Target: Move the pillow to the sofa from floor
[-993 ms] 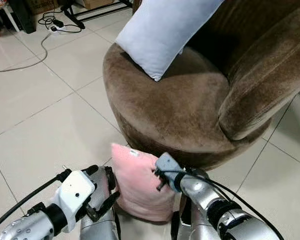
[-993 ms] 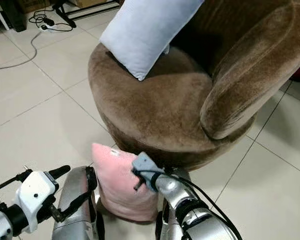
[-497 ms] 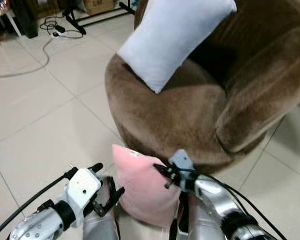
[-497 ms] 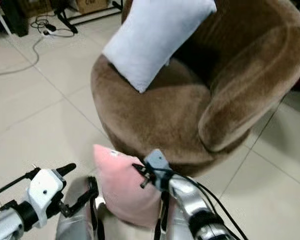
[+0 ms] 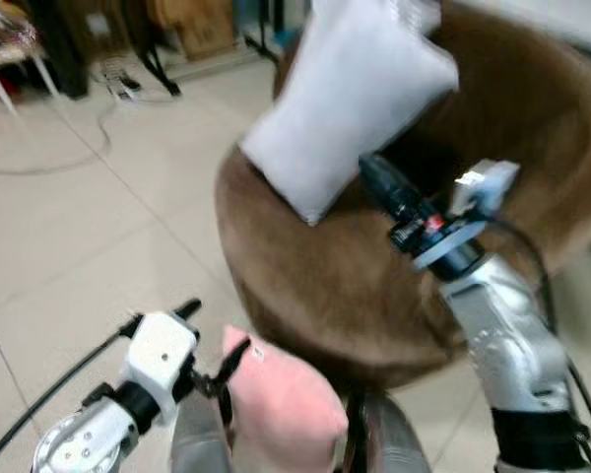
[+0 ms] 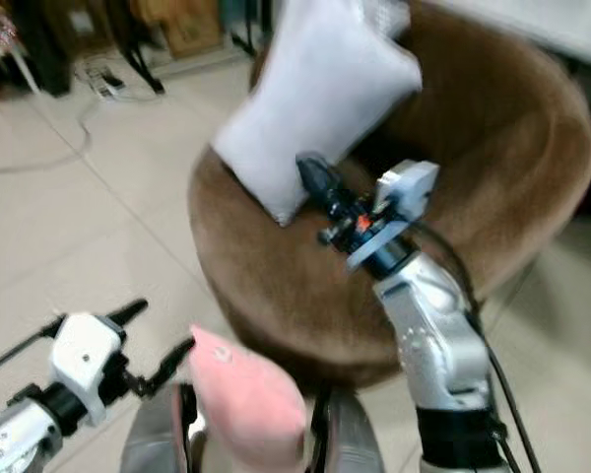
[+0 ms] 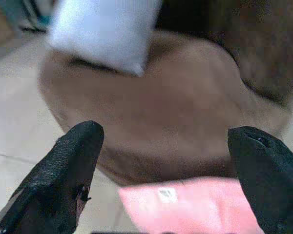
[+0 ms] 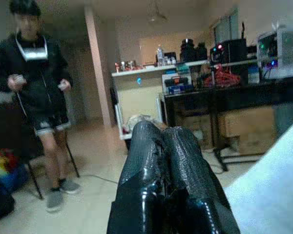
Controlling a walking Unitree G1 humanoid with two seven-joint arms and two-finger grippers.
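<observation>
Closest to me, the pink pillow (image 5: pixel 286 409) sits low between my two forearms, pressed up against my front, and I cannot tell whether it touches the floor (image 5: pixel 69 246) or is already carried clear of it. My left claw (image 7: pixel 166 161) is spread wide, one finger to either side with the pillow's tagged edge just beyond the tips, not pinching it; I judge the gap is kept broad because a soft, fat cushion needs a big bite or a squeeze between the arms. Further out, my right claw (image 6: pixel 310 175) is raised over the seat of the brown sofa (image 5: pixel 374 286), its two fingers (image 8: pixel 158 161) pressed together on nothing, pointing past the white pillow (image 5: pixel 355 99) that leans on the backrest. I read that arm as lifted out of the way, or reaching ahead over the seat. So: three pillows, one pink, one white, one whitish behind it; one sofa; two claws. Farthest off, in the right wrist view, one person (image 8: pixel 36 92) stands beside a cluttered surface (image 8: pixel 224 85).
</observation>
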